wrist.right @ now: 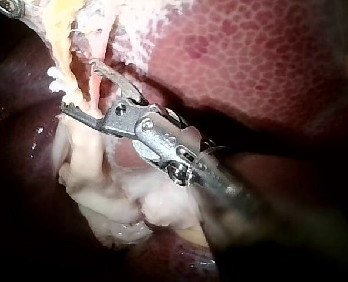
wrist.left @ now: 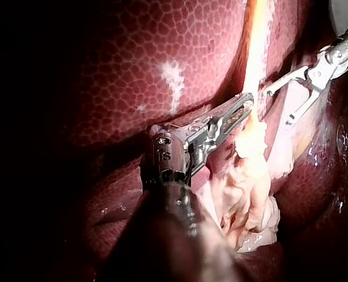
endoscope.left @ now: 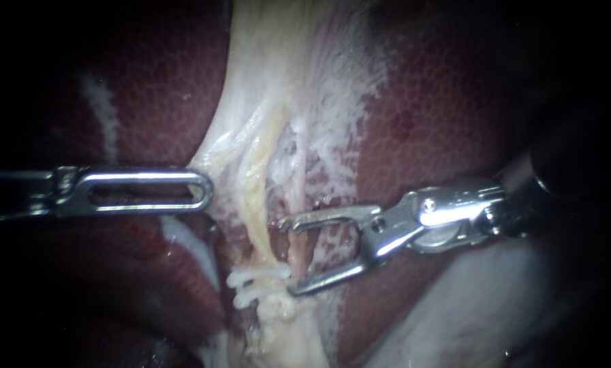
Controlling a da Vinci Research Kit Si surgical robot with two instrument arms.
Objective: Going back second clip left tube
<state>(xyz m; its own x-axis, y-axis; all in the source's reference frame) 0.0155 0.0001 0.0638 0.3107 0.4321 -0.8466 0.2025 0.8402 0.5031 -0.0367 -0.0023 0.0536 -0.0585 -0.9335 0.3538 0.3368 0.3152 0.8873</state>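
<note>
Two spread jaws of the silver right instrument (endoscope.left: 287, 257) straddle the pink tube (endoscope.left: 296, 197), 3 o'clock of the white clip (endoscope.left: 253, 286) on the yellowish left tube (endoscope.left: 254, 215); withdrawal may snag it. The slotted left instrument (endoscope.left: 208, 191) has its jaws pinching pale membrane (endoscope.left: 213, 146)

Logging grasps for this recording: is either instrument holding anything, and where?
The left instrument appears shut on the pale tissue, gripping its edge with the tip. The right instrument stands open astride a tube and holds nothing.
</note>
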